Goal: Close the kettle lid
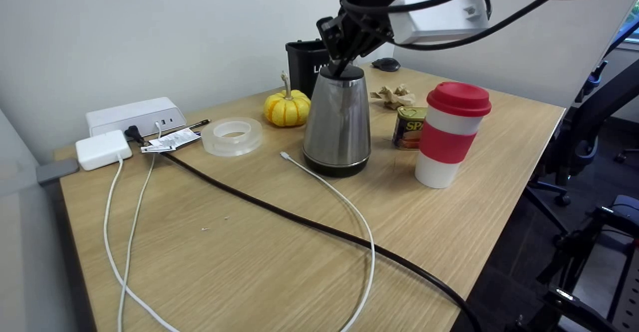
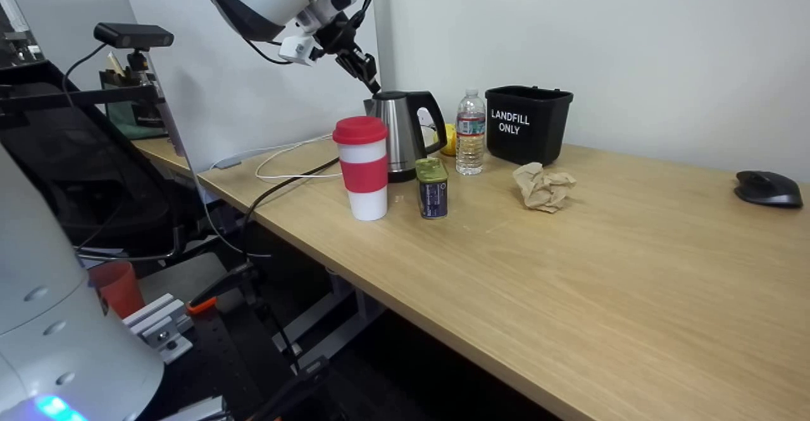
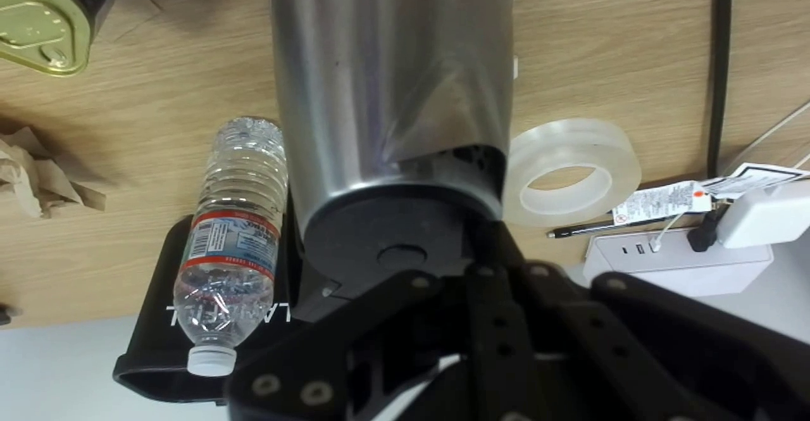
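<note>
The brushed-steel kettle (image 1: 335, 122) stands upright on the table in both exterior views (image 2: 397, 136), and its body fills the upper middle of the wrist view (image 3: 392, 79). Its black handle (image 2: 436, 117) shows in an exterior view. The round black lid (image 3: 380, 228) lies flat in the kettle's top rim and also shows in both exterior views (image 1: 353, 72) (image 2: 390, 95). My gripper (image 1: 339, 69) is shut with nothing between its fingers. Its fingertips (image 3: 495, 234) are at the lid's edge by the rim; they seem to touch it, but the exact contact is hard to see.
A white cup with red lid (image 1: 447, 145) and a Spam can (image 2: 433, 196) stand close to the kettle. A pumpkin (image 1: 287, 108), tape roll (image 1: 232, 145), water bottle (image 2: 470, 139) and black bin (image 2: 528, 130) are nearby. A black cable (image 1: 289, 214) crosses the table.
</note>
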Tool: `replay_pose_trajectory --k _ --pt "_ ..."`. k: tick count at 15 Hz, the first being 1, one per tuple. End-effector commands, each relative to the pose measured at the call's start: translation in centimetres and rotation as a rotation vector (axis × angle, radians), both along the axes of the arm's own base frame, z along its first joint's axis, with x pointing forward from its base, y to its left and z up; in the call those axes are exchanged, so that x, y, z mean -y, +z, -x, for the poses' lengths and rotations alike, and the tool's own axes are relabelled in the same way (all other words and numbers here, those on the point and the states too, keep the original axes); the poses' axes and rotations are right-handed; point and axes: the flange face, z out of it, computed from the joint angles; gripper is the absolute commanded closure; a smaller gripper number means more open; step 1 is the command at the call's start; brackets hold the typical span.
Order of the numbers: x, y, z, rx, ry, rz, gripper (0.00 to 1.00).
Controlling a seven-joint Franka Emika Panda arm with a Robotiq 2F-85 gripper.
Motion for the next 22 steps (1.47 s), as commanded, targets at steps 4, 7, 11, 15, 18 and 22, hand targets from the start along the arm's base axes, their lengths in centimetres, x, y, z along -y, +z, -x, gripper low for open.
replay_pose_trajectory --k 4,7,11,15,18,22 --pt "1.3 2.4 0.4 0.065 0.022 0.002 1.00" --pt "1.2 4.9 1.0 0.113 0.033 -0.036 1.00" --pt "1.6 6.8 2.3 0.138 0.049 -0.058 1.00" --pt "2.8 6.3 4.3 0.101 0.111 -0.070 1.00" --pt "3.5 5.3 6.4 0.067 0.193 -0.084 1.00" --pt "6.1 7.4 8.7 0.037 0.262 -0.083 1.00"
